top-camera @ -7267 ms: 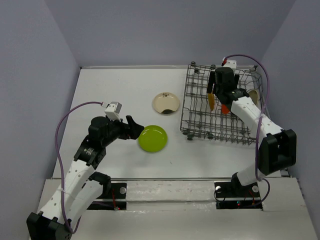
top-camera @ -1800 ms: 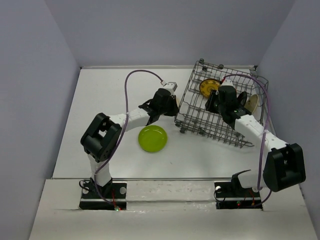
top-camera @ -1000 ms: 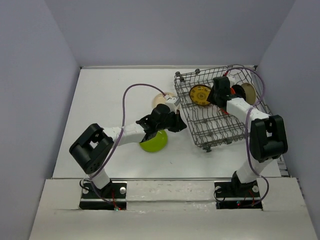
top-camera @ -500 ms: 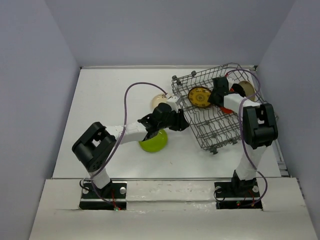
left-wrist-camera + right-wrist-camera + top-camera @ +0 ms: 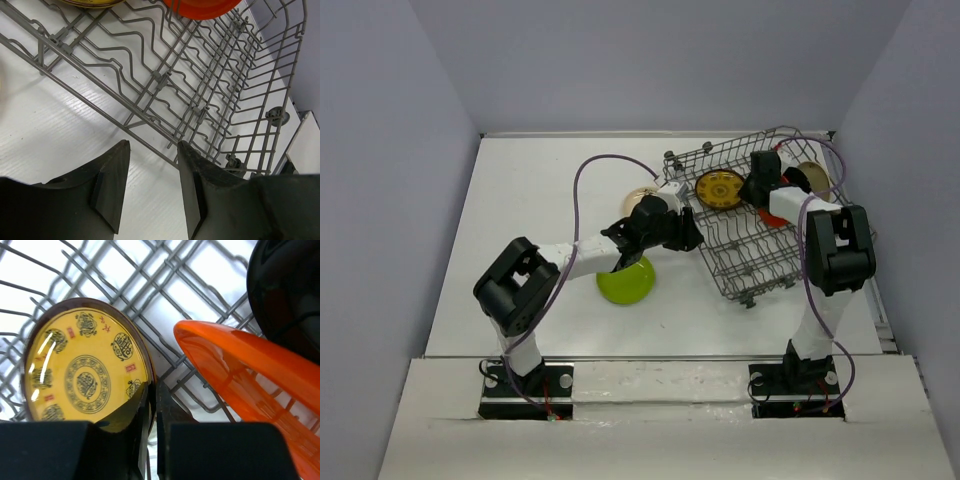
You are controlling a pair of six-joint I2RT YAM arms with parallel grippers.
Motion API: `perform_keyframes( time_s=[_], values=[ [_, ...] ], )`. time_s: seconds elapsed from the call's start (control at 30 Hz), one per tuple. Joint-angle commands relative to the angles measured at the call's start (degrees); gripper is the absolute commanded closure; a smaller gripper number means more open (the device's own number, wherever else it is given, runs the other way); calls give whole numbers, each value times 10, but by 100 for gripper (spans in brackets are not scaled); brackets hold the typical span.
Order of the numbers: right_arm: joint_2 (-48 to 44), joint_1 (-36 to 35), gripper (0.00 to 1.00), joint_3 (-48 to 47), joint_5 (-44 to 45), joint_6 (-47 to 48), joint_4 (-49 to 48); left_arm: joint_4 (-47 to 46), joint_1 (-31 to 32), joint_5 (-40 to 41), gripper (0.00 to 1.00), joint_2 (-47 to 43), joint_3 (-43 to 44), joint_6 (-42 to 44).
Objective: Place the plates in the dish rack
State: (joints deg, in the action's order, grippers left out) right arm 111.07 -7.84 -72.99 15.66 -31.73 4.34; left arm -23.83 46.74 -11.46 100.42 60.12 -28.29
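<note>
The dish rack point(image 5: 760, 250) sits askew on the white table. A brown plate with gold pattern point(image 5: 719, 190) lies nearly flat in it, and my right gripper point(image 5: 751, 192) is shut on its rim point(image 5: 85, 370). An orange plate point(image 5: 240, 365) leans just right of it, with a black plate point(image 5: 285, 285) behind. My left gripper point(image 5: 692, 238) is open and empty point(image 5: 152, 185), right at the rack's outer rail point(image 5: 100, 85). The lime green plate point(image 5: 630, 285) lies under my left arm. A cream plate point(image 5: 640, 197) lies on the table, partly hidden behind that arm.
A pale round disc point(image 5: 812, 176) stands at the rack's far right end. The purple side walls close in on both sides. My left arm's cable point(image 5: 590, 175) loops over the table's middle.
My right gripper has shut on the gold-patterned plate's rim. My left gripper has partly closed and moved down to the rack's left rail. The rack has turned slightly.
</note>
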Motion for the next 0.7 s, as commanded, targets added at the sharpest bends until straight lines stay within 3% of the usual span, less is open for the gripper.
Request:
perform_keyframes(
  time_s=[0.0,0.37,0.67],
  values=[
    [-47,3,93,21,26,18,-33,-16,-4,16,46,-44,-3,14],
    [-179,-8,93,76,74,102,-77,-18,-8,20,40,-138,-57,-1],
    [-307,-44,93,131,230,284,-73,-7,-8,-3,35,-311,-141,-14]
  ],
)
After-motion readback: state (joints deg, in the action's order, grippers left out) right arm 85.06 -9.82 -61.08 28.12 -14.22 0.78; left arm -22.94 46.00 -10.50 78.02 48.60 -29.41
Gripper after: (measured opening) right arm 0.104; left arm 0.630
